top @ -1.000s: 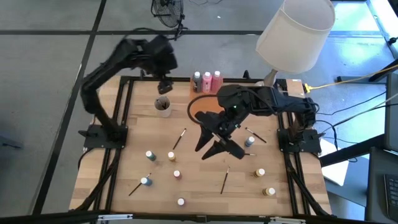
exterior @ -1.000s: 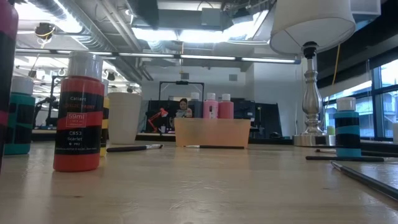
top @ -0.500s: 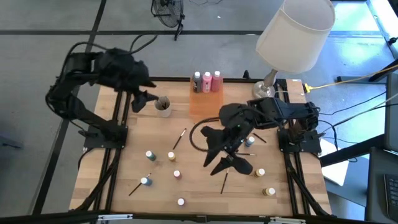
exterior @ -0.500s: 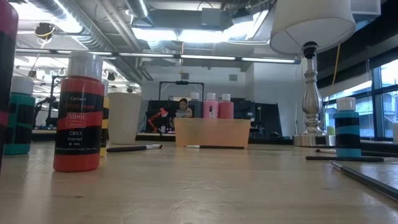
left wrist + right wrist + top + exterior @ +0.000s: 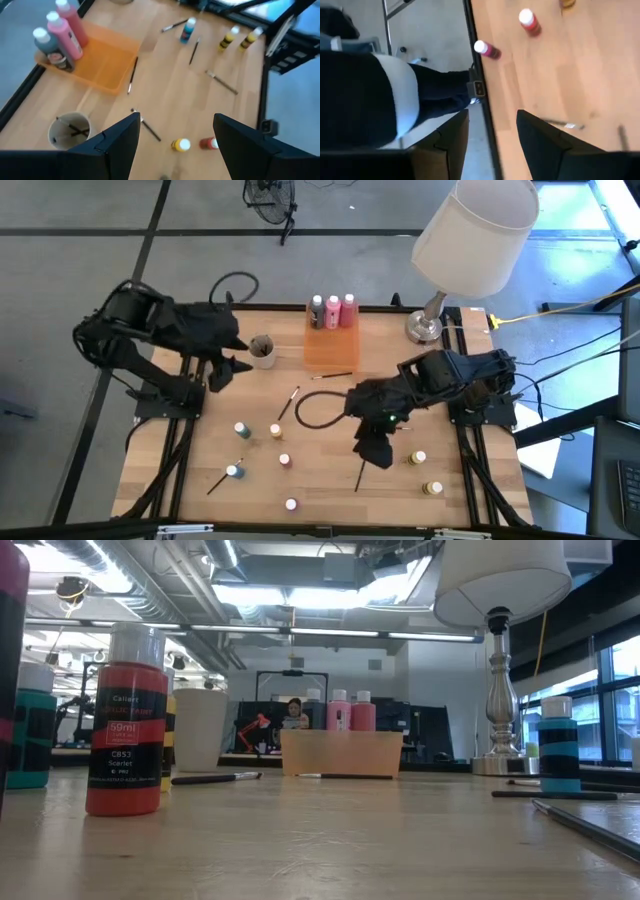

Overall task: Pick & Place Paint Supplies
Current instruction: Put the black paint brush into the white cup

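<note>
The right gripper (image 5: 374, 448) has moved toward the front of the table, fingers apart and empty; a paintbrush (image 5: 360, 473) lies just in front. The left gripper (image 5: 222, 370), also open, has drawn back beside the cup (image 5: 262, 350).

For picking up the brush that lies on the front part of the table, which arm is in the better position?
Probably the right: its open pincer hangs just beside that brush. The left pincer is open too, but far away near the white cup.

You are seeing three squeeze bottles (image 5: 333, 311) standing in the tray (image 5: 330, 350), the cup (image 5: 262, 351) sitting left of it, paint pots (image 5: 284, 461) lying scattered nearer you.
</note>
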Action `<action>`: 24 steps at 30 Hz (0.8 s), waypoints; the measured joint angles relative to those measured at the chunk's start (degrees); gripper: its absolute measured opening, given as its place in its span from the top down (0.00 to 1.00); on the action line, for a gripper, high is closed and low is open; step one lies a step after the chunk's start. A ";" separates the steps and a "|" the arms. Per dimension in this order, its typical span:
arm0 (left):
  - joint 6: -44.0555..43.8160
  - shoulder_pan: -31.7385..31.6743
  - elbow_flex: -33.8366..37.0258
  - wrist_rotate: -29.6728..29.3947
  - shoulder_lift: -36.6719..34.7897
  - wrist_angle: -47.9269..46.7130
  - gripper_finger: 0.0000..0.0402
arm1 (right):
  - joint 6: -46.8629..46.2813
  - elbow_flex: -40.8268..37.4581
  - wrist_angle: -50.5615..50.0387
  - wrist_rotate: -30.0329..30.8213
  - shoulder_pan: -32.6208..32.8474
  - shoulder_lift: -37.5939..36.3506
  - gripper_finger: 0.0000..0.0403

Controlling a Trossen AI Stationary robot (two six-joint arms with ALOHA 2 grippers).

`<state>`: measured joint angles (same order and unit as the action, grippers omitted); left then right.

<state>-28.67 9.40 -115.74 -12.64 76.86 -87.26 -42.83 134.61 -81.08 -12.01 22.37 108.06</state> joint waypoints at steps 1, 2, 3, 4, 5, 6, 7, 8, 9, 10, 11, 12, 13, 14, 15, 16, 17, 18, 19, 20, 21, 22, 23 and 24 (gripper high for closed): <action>-0.41 0.56 0.95 -0.37 0.03 -0.04 0.38 | -2.26 0.00 -0.02 0.00 0.54 0.06 0.57; -0.59 1.06 1.91 -0.49 0.07 0.02 0.38 | -4.62 0.00 0.00 -0.02 1.02 0.26 0.57; -0.61 1.48 2.88 -0.48 0.07 0.06 0.38 | -7.02 0.00 -0.02 -0.02 1.44 0.41 0.57; -0.61 1.83 3.92 -0.30 0.04 0.04 0.38 | -9.45 0.00 -0.17 0.03 1.95 0.52 0.57; -0.61 2.08 4.89 0.05 0.04 0.04 0.38 | -11.91 0.00 -0.58 0.22 2.49 0.61 0.57; -0.52 2.24 5.94 0.27 0.04 0.03 0.38 | -14.67 0.00 -0.99 1.14 3.09 0.77 0.57; -0.16 2.30 6.92 0.34 0.04 0.02 0.38 | -17.54 0.02 -1.49 2.06 3.65 0.97 0.57; 0.13 2.31 7.86 0.34 0.04 0.02 0.38 | -20.40 0.02 -2.28 3.07 4.30 1.08 0.57; 0.69 2.31 8.69 0.24 0.04 0.00 0.38 | -23.47 0.02 -3.58 4.41 4.92 1.20 0.57; 1.64 2.31 9.42 -0.23 0.04 0.01 0.38 | -26.72 0.02 -5.03 5.81 5.49 1.31 0.57; 2.54 2.30 10.12 -0.94 0.04 0.06 0.38 | -29.81 0.02 -6.14 7.30 6.03 1.60 0.57; 3.48 2.30 10.79 -1.65 0.04 0.05 0.38 | -33.09 0.04 -7.35 8.90 6.42 1.76 0.57; 4.33 2.28 11.44 -2.38 0.05 0.01 0.38 | -36.58 0.02 -8.99 10.59 6.98 1.91 0.57; 5.31 2.28 12.00 -2.75 0.05 -0.01 0.38 | -39.67 -0.24 -9.39 12.21 7.43 2.21 0.57; 6.32 2.28 12.40 -2.87 0.07 -0.07 0.38 | -42.19 -0.77 -8.80 13.72 7.66 2.41 0.57; 7.28 2.28 12.54 -2.87 0.07 -0.28 0.38 | -44.58 -1.25 -8.84 15.11 8.00 2.52 0.57; 8.06 2.28 12.56 -2.89 0.07 -0.79 0.38 | -47.08 -1.71 -8.96 16.38 8.33 2.72 0.57; 8.37 2.30 12.56 -2.89 0.03 -1.52 0.38 | -49.28 -2.31 -8.90 17.02 8.49 3.14 0.57; 8.68 2.31 12.56 -2.83 0.00 -2.37 0.38 | -51.43 -3.09 -8.96 17.22 8.51 3.36 0.57; 8.84 2.41 12.56 -2.73 0.00 -2.94 0.38 | -53.64 -4.44 -8.85 17.19 8.53 3.49 0.57; 8.90 2.60 12.56 -2.70 -0.11 -2.87 0.38 | -55.79 -6.14 -8.83 16.78 8.57 3.64 0.57; 9.05 2.90 12.56 -2.61 -0.38 -2.69 0.38 | -58.26 -7.72 -8.85 15.93 8.55 3.86 0.57; 9.46 3.30 12.56 -2.27 -0.88 -2.73 0.38 | -60.58 -9.33 -8.51 15.33 8.55 4.01 0.58; 9.95 3.80 12.56 -1.99 -1.46 -2.73 0.38 | -62.62 -10.94 -8.35 14.77 8.57 4.06 0.58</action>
<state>-18.72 13.20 -103.18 -14.63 75.40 -90.00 -105.45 123.66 -89.43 2.76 30.93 112.12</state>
